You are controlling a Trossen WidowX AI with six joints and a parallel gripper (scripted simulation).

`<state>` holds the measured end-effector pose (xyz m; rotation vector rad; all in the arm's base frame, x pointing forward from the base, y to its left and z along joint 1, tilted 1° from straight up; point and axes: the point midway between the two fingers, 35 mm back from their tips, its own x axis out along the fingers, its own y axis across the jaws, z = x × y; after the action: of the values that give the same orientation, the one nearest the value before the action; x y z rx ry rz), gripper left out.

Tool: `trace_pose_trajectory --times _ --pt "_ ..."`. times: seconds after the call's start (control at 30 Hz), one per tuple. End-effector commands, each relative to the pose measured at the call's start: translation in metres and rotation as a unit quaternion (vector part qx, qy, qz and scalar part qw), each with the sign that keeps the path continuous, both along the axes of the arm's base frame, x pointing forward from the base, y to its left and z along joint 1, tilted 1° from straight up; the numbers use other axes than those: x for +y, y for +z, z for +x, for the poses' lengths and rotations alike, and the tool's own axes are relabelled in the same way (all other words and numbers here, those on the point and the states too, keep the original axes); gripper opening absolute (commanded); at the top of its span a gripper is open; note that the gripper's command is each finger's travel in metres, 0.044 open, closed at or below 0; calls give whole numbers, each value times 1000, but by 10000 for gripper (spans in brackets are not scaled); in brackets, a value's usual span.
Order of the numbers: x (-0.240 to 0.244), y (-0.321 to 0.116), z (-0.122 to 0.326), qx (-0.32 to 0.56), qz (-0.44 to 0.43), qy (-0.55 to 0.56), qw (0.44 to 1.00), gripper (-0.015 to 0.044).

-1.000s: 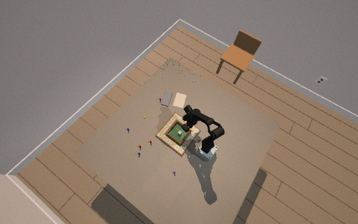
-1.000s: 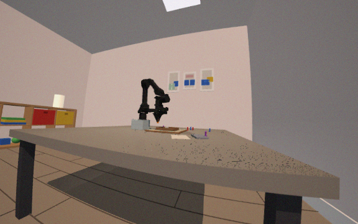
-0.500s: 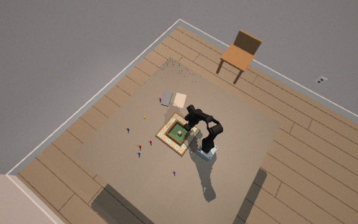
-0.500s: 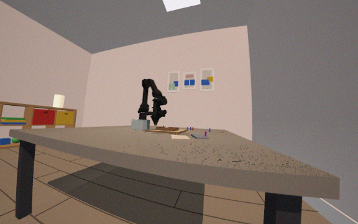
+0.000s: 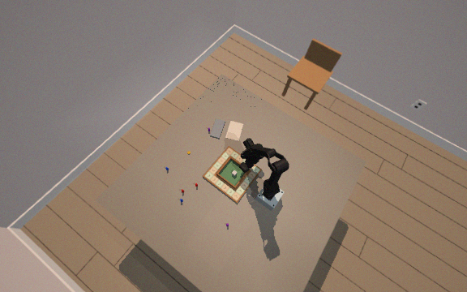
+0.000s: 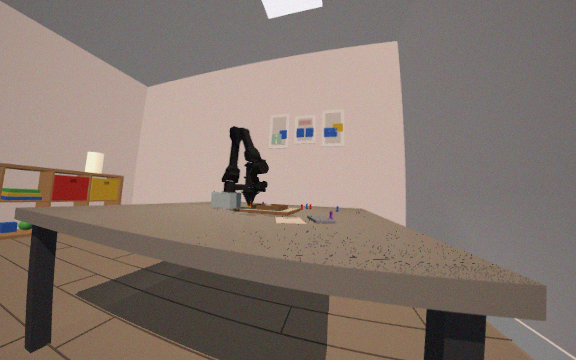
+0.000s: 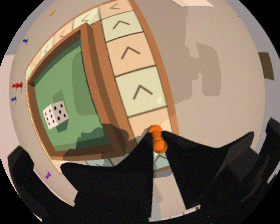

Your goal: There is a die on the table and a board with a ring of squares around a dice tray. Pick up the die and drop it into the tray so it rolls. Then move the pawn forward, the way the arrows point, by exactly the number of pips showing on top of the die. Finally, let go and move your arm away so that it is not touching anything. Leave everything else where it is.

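My gripper (image 6: pixel 250 204) (image 7: pixel 156 135) is shut on the orange pawn (image 7: pixel 160 145) and holds it upright or nearly so, low over the board's right-hand row in the wrist view. Whether its base touches a square cannot be told. The board (image 5: pixel 230 192) (image 7: pixel 141 99) has arrows on its squares; those ahead of the pawn point up in the wrist view. The white die (image 5: pixel 234 173) (image 7: pixel 55 114) rests on the green floor of the dice tray (image 7: pixel 102 85), outside my fingers, with several pips on its upper face. Fingers hide the board's near corner in the wrist view.
A grey flat block (image 5: pixel 217 128) and a cream sheet (image 5: pixel 234 131) (image 6: pixel 290 220) lie beyond the board. Small red (image 5: pixel 196 185), blue (image 5: pixel 167 169), purple (image 5: pixel 227 225) and yellow pieces (image 5: pixel 189 152) are scattered around. The tray's raised wall stands beside my fingers.
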<state>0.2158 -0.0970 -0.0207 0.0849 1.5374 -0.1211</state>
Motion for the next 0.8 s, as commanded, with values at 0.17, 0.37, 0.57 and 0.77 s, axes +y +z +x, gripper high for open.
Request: trace_pose_trajectory --times 0.17,0.37,0.57,0.77 --pt "0 -6 0 0 0 0 1000 53" --pt "0 -6 0 0 0 0 1000 210" --pt "1 41 -1 2 3 2 1000 367" --pt "1 49 -1 2 3 3 1000 440"
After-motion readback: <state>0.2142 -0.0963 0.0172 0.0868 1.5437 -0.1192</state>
